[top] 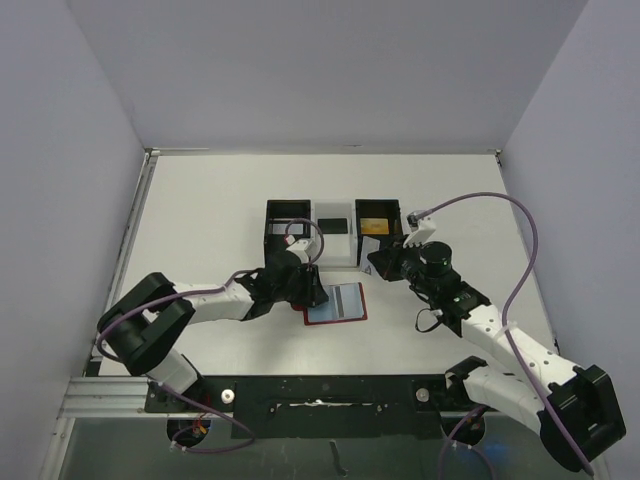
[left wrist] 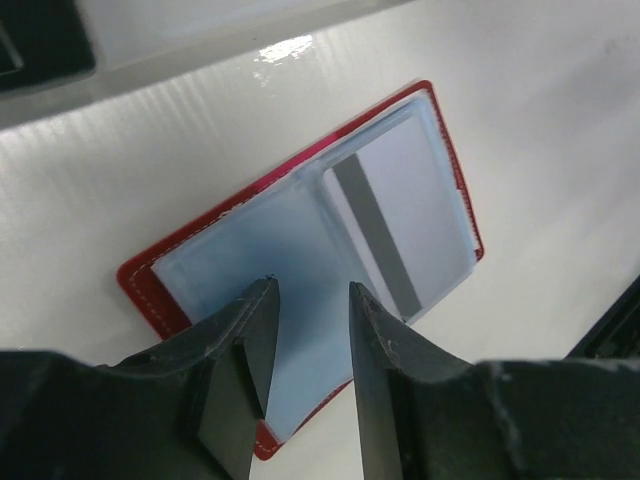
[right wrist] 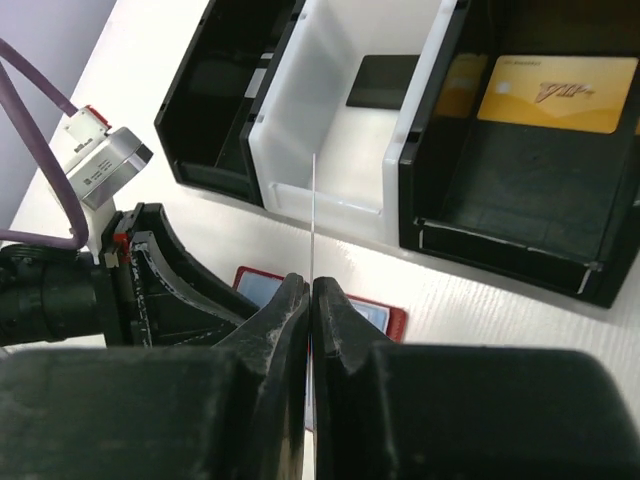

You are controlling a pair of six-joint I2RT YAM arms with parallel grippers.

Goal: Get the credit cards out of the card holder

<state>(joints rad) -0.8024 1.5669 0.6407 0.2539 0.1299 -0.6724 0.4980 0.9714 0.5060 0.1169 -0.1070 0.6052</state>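
The red card holder [top: 337,304] lies open flat on the table, its pale blue lining up. A pale grey credit card [left wrist: 398,215] with a dark stripe sits in its right sleeve. My left gripper [left wrist: 310,290] hovers open over the holder's left half [left wrist: 230,270], with nothing between its fingers. In the top view that left gripper [top: 313,290] is at the holder's left edge. My right gripper [right wrist: 310,285] is shut on another credit card [right wrist: 312,210], which shows edge-on as a thin white line, just in front of the tray. The holder [right wrist: 388,320] shows below it.
A three-compartment tray [top: 333,255] stands behind the holder. A gold card [right wrist: 558,92] lies in its right black bin and a black card [right wrist: 385,80] in the white middle bin. The left black bin [right wrist: 215,95] looks dark inside. Walls enclose the table.
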